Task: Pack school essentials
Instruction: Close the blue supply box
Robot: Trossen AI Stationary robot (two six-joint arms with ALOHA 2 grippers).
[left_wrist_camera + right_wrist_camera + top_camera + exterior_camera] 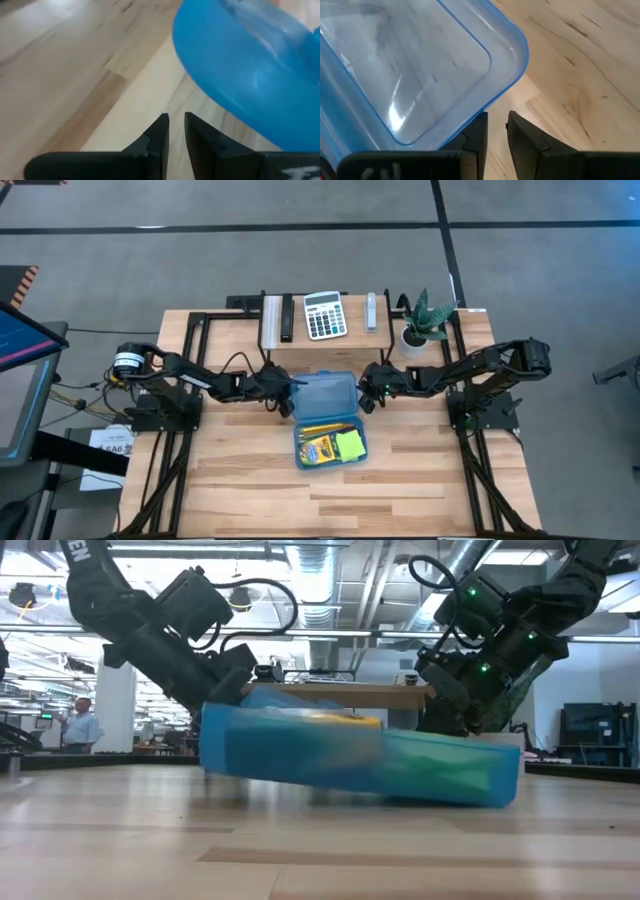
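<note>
A blue see-through pencil case (330, 445) lies open at the table's middle. Its tray holds a yellow crayon box (318, 448), a lime-green sticky-note pad (350, 443) and thin yellow and orange pencils (320, 427). The lid (325, 392) lies on the far side of the tray. In the low view the lid (280, 740) looks tilted, with its left side higher. My left gripper (291, 394) is at the lid's left edge, fingers nearly shut (176, 120). My right gripper (367, 392) is at the lid's right edge, fingers part open. Scissors and eraser do not show. My left gripper is low beside the lid's left edge (200, 85), pointing toward the table's right; I cannot tell whether it touches the lid. My right gripper is low beside the lid's right corner (515, 65), pointing toward the table's left; I cannot tell whether it touches the lid.
Along the far edge stand a white-grey calculator (324, 315), a small potted plant (425, 320), a white strip (272, 320), a black bar (287, 318) and a silver piece (371, 310). Bare wood lies near the case's near side. A person (82, 725) stands far behind.
</note>
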